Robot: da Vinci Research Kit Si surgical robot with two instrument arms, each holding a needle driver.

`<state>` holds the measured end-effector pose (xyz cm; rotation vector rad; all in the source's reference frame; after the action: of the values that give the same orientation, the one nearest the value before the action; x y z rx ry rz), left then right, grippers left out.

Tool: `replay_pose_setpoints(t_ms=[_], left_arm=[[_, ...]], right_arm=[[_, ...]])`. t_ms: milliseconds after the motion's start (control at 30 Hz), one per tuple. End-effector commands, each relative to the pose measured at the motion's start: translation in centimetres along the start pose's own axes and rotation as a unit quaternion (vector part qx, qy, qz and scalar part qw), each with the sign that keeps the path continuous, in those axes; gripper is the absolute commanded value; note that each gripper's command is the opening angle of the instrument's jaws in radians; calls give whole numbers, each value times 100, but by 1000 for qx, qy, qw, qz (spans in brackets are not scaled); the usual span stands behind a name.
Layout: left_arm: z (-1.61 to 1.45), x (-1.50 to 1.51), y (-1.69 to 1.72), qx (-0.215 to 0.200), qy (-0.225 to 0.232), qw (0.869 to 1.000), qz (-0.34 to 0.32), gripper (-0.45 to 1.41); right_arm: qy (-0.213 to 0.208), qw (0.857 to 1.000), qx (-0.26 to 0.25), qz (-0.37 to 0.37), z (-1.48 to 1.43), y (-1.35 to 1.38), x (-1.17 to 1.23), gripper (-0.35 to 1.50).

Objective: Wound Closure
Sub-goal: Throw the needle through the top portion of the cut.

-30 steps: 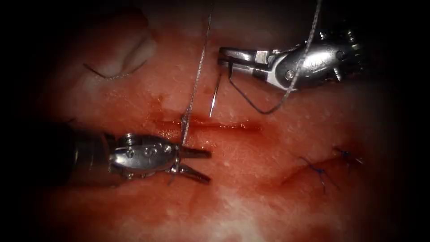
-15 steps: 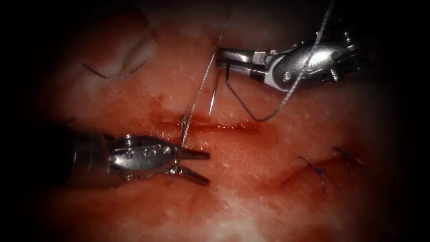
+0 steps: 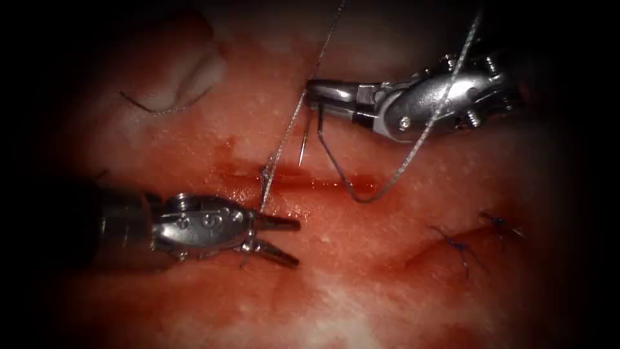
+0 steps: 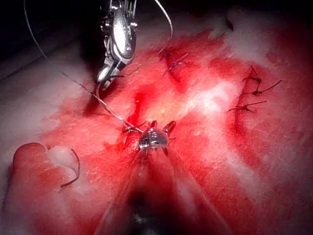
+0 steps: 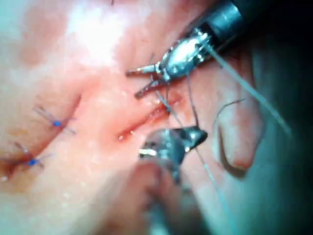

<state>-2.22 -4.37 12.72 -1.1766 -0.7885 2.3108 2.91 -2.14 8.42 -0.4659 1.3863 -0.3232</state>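
Note:
The cut (image 3: 323,182) runs across the tissue (image 3: 361,284), wet with red fluid. My right tool (image 3: 311,90) is shut on the curved needle (image 3: 309,137) near its thread end. The needle hangs free of the tissue, point down, just above the cut's left part. From the stitch (image 3: 265,176) at the cut's left end, a taut thread (image 3: 287,132) rises out of view. A slack loop (image 3: 387,187) sags onto the cut's right end. My left tool (image 3: 298,243) lies below the cut, open and holding nothing. In the wrist views I see the left tool (image 4: 161,128), the right tool (image 4: 103,77) and the right tool's own jaws (image 5: 193,136).
An older closed cut with blue stitches (image 3: 462,247) lies at the lower right. A loose piece of thread (image 3: 161,108) rests on a pale fold of tissue (image 3: 194,71) at the upper left. More stitched cuts (image 4: 249,95) show in the left wrist view.
My right tool has moved left and slightly down with the needle. The slack loop has sunk onto the cut. The left tool has barely shifted.

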Motion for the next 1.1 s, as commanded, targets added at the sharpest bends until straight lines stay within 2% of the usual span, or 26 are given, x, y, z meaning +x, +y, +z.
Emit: replay_pose_setpoints(t_ms=[33,433,667,967,1100], left_arm=[[7,-1,-1,-1,0,1000,0,44],[0,6,-9,15,5,1000,-7,44],[1,6,-10,15,5,1000,-7,46],[7,9,-11,19,5,1000,-11,44],[12,2,-15,21,4,1000,-14,49]], right_arm=[[1,1000,0,-1,7,-5,0,-35],[1,999,26,-22,15,-46,1,-35],[3,999,35,-6,17,-61,8,-35],[8,1000,22,11,14,-38,15,-35],[8,999,16,33,16,-34,16,-35]])
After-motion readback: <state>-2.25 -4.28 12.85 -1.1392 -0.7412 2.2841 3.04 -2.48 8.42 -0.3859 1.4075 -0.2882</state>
